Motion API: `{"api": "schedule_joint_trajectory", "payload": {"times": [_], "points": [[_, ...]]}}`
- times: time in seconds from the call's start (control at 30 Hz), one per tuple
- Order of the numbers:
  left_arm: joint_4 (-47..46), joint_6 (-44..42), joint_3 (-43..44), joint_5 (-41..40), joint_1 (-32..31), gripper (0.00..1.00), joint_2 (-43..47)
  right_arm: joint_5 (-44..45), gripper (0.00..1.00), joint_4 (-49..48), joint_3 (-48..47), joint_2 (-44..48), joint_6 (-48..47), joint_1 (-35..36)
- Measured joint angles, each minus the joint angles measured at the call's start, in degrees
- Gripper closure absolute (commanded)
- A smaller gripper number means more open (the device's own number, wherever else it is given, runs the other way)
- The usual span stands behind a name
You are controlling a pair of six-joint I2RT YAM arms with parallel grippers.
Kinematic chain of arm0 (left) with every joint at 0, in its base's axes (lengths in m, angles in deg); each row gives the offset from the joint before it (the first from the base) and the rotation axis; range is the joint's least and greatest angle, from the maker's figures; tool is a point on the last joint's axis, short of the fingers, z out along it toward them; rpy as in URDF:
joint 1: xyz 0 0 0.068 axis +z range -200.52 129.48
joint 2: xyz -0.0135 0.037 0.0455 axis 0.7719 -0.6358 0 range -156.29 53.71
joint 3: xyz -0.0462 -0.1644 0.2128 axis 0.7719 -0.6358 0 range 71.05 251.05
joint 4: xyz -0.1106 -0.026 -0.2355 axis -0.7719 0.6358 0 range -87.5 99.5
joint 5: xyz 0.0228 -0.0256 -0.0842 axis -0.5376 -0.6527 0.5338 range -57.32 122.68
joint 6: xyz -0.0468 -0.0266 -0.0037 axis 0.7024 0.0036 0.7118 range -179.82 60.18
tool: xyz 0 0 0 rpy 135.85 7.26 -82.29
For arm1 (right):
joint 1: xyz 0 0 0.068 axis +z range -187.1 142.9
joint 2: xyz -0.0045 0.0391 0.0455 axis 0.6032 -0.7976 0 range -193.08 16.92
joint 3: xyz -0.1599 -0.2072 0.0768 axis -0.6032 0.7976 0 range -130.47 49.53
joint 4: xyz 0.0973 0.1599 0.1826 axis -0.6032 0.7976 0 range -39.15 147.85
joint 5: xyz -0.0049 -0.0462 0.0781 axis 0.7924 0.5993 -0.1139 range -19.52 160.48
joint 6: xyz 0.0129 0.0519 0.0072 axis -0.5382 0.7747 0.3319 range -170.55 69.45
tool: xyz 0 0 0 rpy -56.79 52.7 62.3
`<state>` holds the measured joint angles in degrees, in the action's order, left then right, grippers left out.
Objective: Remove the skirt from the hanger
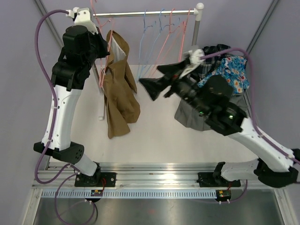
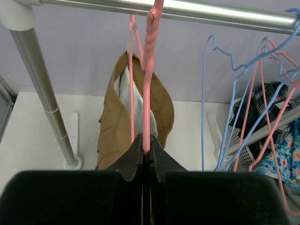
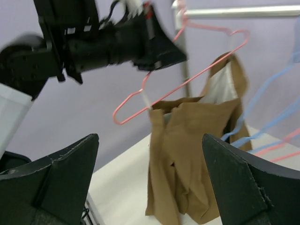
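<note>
While left jaws pinch shut on pink hanger (image 2: 148,103) shoulder, right jaws gape wide, empty, centre of top view. Brown skirt (image 1: 119,93) hangs from hanger, upper left, above tabletop (image 1: 154,133). Likely light, limp, non-slippery cloth. Best hold: waistband edge beside hanger wire.

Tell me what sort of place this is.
Probably a robotics test cell staged as a laundry corner. There is a metal clothes rail hung with wire hangers, a brown skirt on a pink hanger, and a heap of clothes to one side.
</note>
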<state>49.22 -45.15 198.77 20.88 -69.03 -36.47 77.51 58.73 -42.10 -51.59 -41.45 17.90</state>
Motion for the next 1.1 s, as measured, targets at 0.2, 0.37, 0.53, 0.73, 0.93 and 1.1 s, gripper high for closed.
{"api": "schedule_joint_trajectory", "payload": {"times": [0.2, 0.37, 0.53, 0.73, 0.93, 1.1], "points": [[0.3, 0.8, 1.2, -0.1, -1.7, 1.0, -0.5, 11.2, 0.01, 0.4, -4.6, -17.4, -4.0, 12.8], [0.4, 2.6, 1.3, 0.0, -2.0, 1.0, -0.6, 15.4, 0.0, 0.5, -5.1, -27.9, -4.7, 15.4], [0.3, 4.9, 1.0, 0.8, -2.4, 1.0, -0.2, 19.2, 0.01, -1.8, -8.1, -33.7, -6.0, 15.5], [0.2, 6.6, -2.4, 1.7, -2.9, 1.0, 4.2, 24.0, 0.29, -9.6, -13.0, -37.6, -11.1, 15.5], [-1.2, 7.0, -4.5, 1.5, -3.1, 1.0, 8.1, 25.5, 0.72, -16.0, -12.9, -38.8, -17.0, 16.8], [-1.8, 7.4, -5.1, 1.3, -3.2, 1.0, 8.3, 25.8, 1.0, -19.0, -11.0, -38.9, -18.7, 17.7]]}}
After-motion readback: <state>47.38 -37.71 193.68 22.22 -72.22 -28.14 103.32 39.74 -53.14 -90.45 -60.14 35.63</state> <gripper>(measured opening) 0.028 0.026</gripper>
